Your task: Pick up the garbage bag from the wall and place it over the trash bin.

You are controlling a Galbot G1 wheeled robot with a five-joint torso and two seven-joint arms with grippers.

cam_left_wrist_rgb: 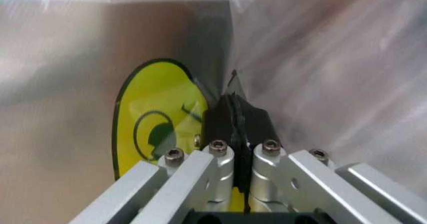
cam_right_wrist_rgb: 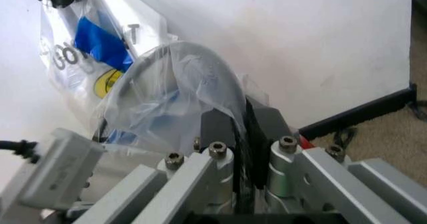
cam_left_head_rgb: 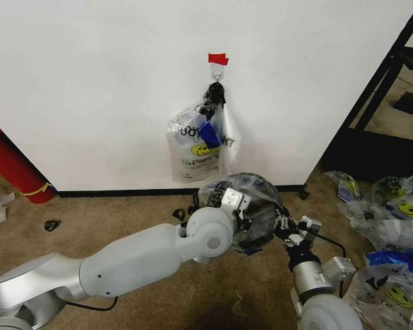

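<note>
Head view: your left gripper (cam_left_head_rgb: pixel 242 206) and right gripper (cam_left_head_rgb: pixel 283 227) stretch the garbage bag (cam_left_head_rgb: pixel 251 189) over the trash bin (cam_left_head_rgb: pixel 258 230) below the wall (cam_left_head_rgb: pixel 89 82).

Left wrist view: fingers (cam_left_wrist_rgb: pixel 233 119) clenched on clear film with a yellow smiley.

Right wrist view: fingers (cam_right_wrist_rgb: pixel 247 126) pinch film at the rim.
</note>
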